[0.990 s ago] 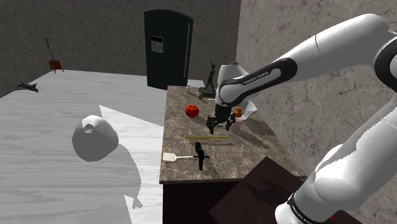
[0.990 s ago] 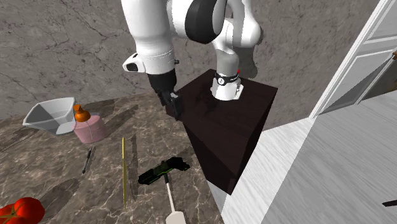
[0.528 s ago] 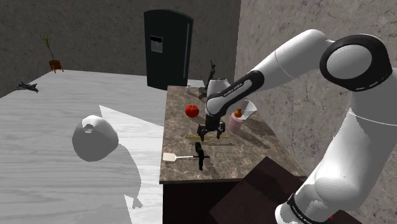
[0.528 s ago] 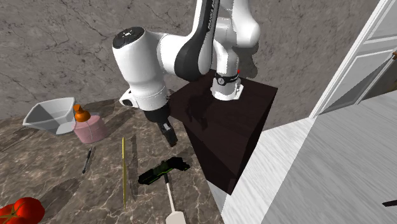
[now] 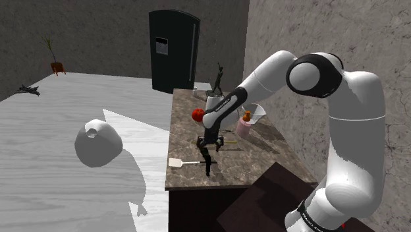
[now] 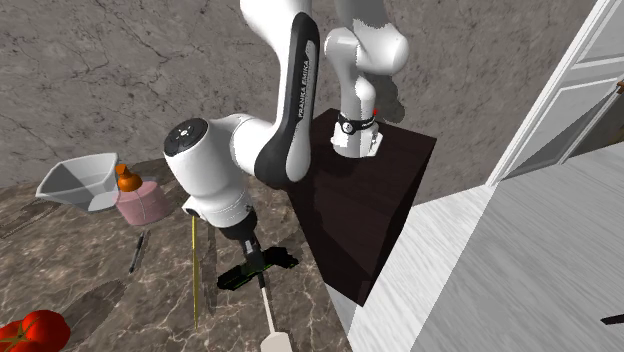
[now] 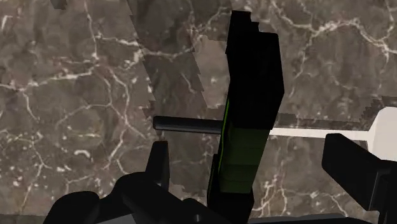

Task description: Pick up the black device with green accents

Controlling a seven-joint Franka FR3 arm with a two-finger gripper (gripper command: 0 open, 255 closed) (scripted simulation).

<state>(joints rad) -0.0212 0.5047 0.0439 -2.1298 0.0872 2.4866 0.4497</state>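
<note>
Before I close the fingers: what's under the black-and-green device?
A thin spatula handle crosses beneath the device on the marble counter. The device covers the stretch where they cross.

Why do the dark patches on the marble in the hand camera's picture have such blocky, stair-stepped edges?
Wrist view: those patches are shadows on the marble counter around the black device; the stepped edges look like coarse rendered shadows, not blur. Second exterior view: the same device sits in even light, without glare.
</note>
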